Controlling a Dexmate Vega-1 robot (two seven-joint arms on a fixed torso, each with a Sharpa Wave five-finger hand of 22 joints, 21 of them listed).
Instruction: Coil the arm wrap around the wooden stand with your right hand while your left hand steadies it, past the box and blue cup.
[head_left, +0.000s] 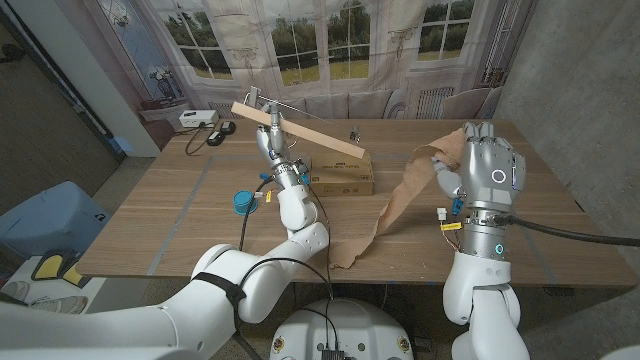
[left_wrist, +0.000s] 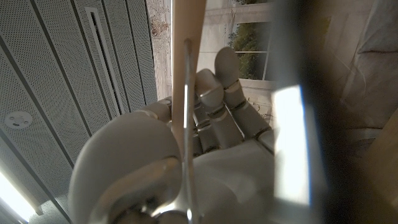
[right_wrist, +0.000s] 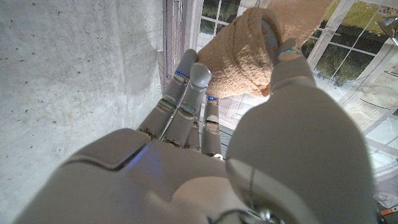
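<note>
Wooden table (head_left: 180, 215) under both arms. Tan arm wrap (head_left: 395, 205) draped from table edge near the left forearm up to the right hand (head_left: 480, 165), raised at table's right side, fingers closed on the wrap's rolled end (right_wrist: 242, 50). Wooden stand (head_left: 300, 128) tilted above cardboard box (head_left: 345, 178), gripped by left hand (head_left: 270, 140). Blue cup (head_left: 243, 203) left of the box, apart from it.

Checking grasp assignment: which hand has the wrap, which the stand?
The right hand grips the tan arm wrap; the left hand holds the wooden stand.
</note>
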